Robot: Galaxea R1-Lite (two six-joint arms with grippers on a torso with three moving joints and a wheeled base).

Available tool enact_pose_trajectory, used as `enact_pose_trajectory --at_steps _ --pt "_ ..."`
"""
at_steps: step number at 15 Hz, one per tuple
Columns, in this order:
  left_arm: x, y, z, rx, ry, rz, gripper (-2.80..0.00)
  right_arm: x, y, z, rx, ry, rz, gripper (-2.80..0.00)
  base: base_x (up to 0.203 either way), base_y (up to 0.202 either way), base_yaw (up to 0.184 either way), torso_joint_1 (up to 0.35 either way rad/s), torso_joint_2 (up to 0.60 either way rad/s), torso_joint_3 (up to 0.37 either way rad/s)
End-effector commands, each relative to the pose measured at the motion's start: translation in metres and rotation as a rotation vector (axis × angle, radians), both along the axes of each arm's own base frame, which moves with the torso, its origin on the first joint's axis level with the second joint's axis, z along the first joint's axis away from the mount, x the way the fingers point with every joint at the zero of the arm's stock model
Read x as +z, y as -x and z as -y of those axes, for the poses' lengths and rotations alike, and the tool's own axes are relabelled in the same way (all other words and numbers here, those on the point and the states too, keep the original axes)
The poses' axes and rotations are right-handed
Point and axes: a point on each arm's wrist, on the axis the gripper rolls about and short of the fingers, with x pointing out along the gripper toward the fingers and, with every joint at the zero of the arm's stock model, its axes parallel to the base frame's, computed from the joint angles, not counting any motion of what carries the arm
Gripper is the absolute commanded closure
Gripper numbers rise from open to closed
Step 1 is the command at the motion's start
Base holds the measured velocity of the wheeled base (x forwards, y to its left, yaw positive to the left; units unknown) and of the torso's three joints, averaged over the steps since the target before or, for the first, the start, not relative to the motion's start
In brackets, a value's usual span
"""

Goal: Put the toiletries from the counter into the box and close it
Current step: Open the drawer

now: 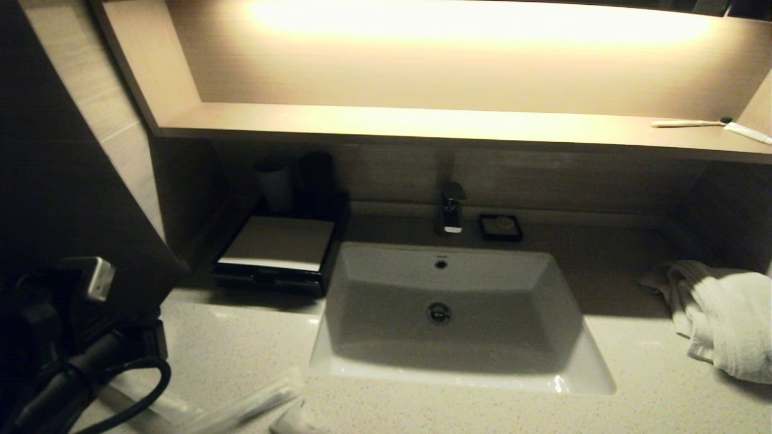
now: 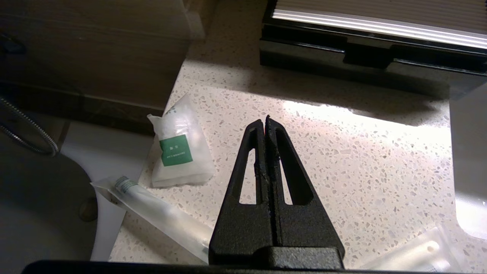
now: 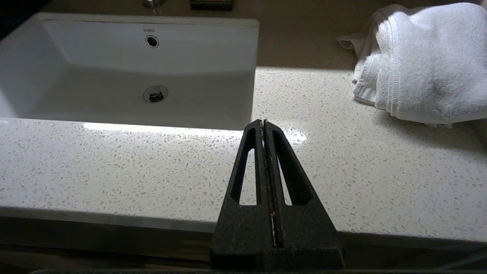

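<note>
The black box [image 1: 274, 253] with a pale lid stands shut on the counter left of the sink; it also shows in the left wrist view [image 2: 365, 49]. My left gripper [image 2: 265, 121] is shut and empty, above the speckled counter in front of the box. Beside it lie a white sachet with a green label [image 2: 179, 152], a long clear-wrapped packet [image 2: 159, 217] and another clear packet [image 2: 411, 255]. In the head view the wrapped packets [image 1: 241, 410] lie at the counter's front edge by my left arm [image 1: 72, 361]. My right gripper [image 3: 262, 123] is shut and empty over the counter's front edge, right of the sink.
The white sink [image 1: 446, 313] fills the middle, with a faucet [image 1: 451, 211] and a dark soap dish [image 1: 500, 227] behind it. A white towel [image 1: 724, 319] lies at the right. A toothbrush [image 1: 687, 123] and a tube [image 1: 748, 132] lie on the upper shelf. Cups [image 1: 274, 184] stand behind the box.
</note>
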Motion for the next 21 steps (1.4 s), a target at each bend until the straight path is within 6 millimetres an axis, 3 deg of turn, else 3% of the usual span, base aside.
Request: enact_pose_trajectory --at_steps 1,6,12,21 --pt "-0.001 -0.003 0.0 -0.006 0.002 -0.005 0.0 0.0 0.0 0.0 0.001 0.0 0.0 0.0 0.0 0.0 0.0 0.0 0.0 0.0" --pt "-0.003 -0.028 0.008 -0.119 0.071 -0.027 0.0 0.0 0.0 0.0 0.001 0.0 0.0 0.0 0.0 0.0 0.0 0.0 0.0 0.0" --pt "-0.021 -0.067 0.029 -0.212 0.086 -0.093 0.0 0.0 0.0 0.0 0.0 0.0 0.0 0.0 0.0 0.0 0.0 0.0 0.0 0.0" --pt "-0.038 -0.092 0.051 -0.279 0.077 -0.094 0.0 0.0 0.0 0.0 0.001 0.0 0.0 0.0 0.0 0.0 0.0 0.0 0.0 0.0"
